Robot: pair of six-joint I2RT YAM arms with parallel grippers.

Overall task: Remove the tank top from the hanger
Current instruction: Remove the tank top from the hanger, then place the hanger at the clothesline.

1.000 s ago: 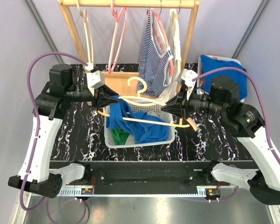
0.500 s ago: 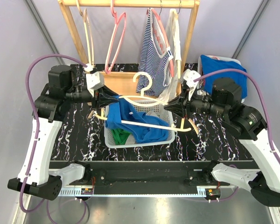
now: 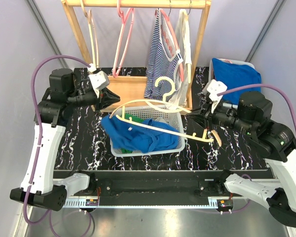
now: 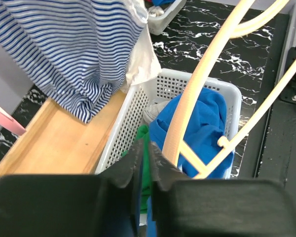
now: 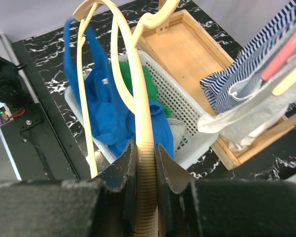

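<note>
Basket (image 3: 144,152) of white mesh at table centre holds the blue tank top (image 3: 138,137) and a green cloth (image 3: 133,117). The top spills over the left rim, dropping free below the far end of the cream hanger (image 3: 160,129), which is held tilted above the basket. The right gripper (image 5: 144,148) is clamped on the hanger's arm. The left gripper (image 4: 147,153) hovers over the basket's left corner, jaws together with nothing clearly between them. Behind, a wooden rack (image 3: 202,39) carries a striped top (image 3: 160,59), which hangs just behind the hanger's hook.
</note>
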